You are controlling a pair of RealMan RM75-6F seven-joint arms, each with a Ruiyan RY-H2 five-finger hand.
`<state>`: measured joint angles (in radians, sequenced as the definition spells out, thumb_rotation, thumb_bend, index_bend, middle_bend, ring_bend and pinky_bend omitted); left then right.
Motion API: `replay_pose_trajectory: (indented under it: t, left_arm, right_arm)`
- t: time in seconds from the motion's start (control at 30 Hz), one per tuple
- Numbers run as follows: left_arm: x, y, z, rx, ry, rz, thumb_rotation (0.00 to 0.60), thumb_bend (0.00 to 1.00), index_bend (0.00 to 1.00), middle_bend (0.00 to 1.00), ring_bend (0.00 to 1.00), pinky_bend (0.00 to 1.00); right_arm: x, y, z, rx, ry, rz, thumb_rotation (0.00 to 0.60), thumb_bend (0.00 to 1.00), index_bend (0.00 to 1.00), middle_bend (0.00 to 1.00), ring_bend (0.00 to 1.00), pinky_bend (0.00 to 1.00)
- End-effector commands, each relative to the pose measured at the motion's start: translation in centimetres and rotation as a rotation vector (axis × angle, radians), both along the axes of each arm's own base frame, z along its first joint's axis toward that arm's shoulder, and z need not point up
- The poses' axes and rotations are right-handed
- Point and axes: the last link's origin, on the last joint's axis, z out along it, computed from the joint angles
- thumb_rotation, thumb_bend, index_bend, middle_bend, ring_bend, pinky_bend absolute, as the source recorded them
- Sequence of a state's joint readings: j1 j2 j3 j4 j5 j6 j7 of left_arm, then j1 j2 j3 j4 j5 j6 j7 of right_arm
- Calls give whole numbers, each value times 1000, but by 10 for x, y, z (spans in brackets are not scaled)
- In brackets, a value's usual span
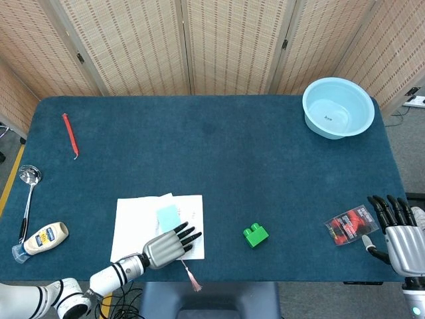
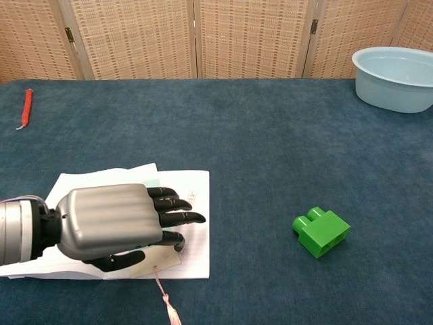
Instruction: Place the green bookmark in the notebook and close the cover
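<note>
The white notebook (image 1: 136, 214) lies open near the table's front edge, left of centre. The pale green bookmark (image 1: 167, 215) rests on its right page, and its pink tassel (image 1: 192, 277) hangs out past the front edge. My left hand (image 1: 167, 245) is over the lower right of the notebook, fingers stretched out and apart, holding nothing. In the chest view this left hand (image 2: 114, 222) covers most of the bookmark (image 2: 153, 181); its lower end and the tassel (image 2: 166, 302) show. My right hand (image 1: 397, 230) is at the front right corner, fingers spread and empty.
A green toy brick (image 1: 255, 234) sits right of the notebook. A red packet (image 1: 348, 224) lies beside my right hand. A light blue bowl (image 1: 337, 107) stands at the back right. A red pen (image 1: 70, 135), a ladle (image 1: 26, 193) and a small bottle (image 1: 41, 239) lie along the left side.
</note>
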<state>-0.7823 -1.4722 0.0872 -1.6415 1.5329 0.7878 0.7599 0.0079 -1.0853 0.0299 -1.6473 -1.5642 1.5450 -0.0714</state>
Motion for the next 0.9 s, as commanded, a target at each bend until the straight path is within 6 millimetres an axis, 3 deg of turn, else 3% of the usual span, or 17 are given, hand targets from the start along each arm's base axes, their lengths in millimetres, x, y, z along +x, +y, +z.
replay_pose_trajectory:
  t: [0.03, 0.9]
  left_arm:
    - [-2, -2, 2, 0, 7, 1, 579, 592, 290, 0, 0, 125]
    - [-12, -9, 13, 4, 49, 14, 579, 592, 295, 0, 0, 125]
  right_arm:
    - [0, 0, 0, 0, -1, 1, 600, 232, 106, 119, 1, 51]
    - [2, 0, 0, -1, 0, 8, 600, 232, 106, 119, 1, 51]
